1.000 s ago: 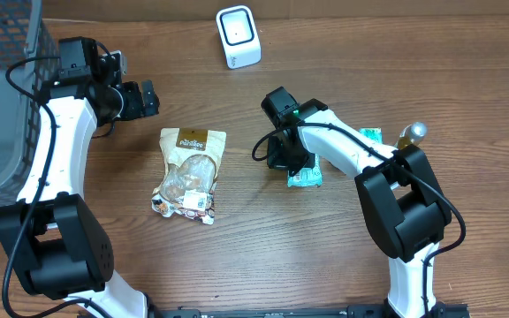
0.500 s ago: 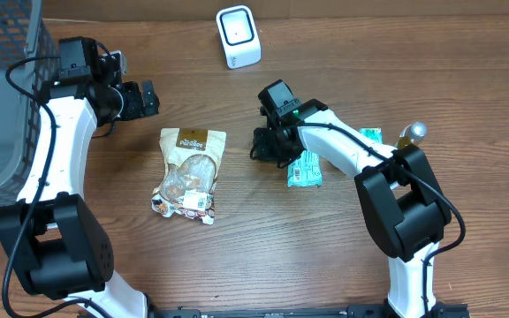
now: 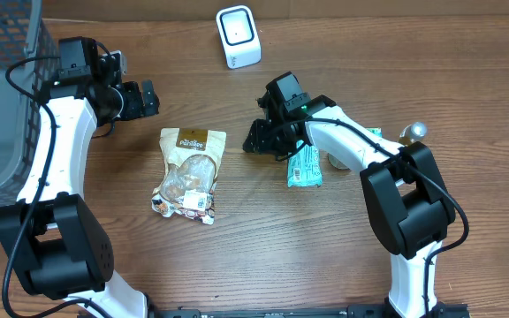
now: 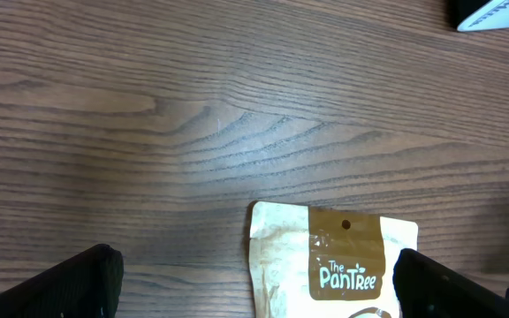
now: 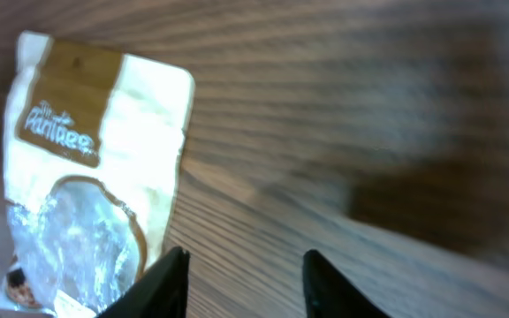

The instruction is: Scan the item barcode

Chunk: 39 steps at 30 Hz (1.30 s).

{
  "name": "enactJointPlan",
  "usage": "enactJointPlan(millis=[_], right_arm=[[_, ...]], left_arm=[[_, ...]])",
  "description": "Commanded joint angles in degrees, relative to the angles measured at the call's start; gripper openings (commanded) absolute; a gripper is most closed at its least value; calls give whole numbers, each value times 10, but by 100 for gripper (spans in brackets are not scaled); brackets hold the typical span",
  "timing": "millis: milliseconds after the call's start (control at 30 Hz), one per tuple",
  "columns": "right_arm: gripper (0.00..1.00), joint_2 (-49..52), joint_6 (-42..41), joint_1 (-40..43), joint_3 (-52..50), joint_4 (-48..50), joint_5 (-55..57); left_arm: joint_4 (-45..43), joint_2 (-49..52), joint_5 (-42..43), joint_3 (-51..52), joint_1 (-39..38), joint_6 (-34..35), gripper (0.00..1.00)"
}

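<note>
We see a dark brown wood-grain table [image 3: 237, 256] under soft, even light. Along its far edge we make out a pale tan strip [image 3: 369, 7].

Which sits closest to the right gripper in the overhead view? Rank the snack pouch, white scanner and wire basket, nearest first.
1. snack pouch, just left of the right gripper.
2. white scanner, at the table's far edge.
3. wire basket, at the far left.
</note>
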<state>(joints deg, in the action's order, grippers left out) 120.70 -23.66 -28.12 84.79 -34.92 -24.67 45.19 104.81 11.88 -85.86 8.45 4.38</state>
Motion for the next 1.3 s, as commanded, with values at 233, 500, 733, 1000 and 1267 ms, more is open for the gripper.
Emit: enactJointPlan(millis=[233, 500, 733, 1000, 1267], right_arm=[[63, 0, 87, 2, 5, 10, -11], [75, 0, 92, -3, -12, 31, 5], [74, 0, 92, -3, -12, 32, 43], [69, 0, 92, -3, -12, 10, 65], [71, 0, 92, -3, -12, 1, 72]], left_arm=[[0, 5, -1, -11, -1, 5, 100], [0, 5, -1, -11, -1, 5, 100], [0, 5, -1, -11, -1, 5, 100], [0, 5, -1, -11, -1, 5, 100], [0, 5, -1, -11, -1, 5, 100]])
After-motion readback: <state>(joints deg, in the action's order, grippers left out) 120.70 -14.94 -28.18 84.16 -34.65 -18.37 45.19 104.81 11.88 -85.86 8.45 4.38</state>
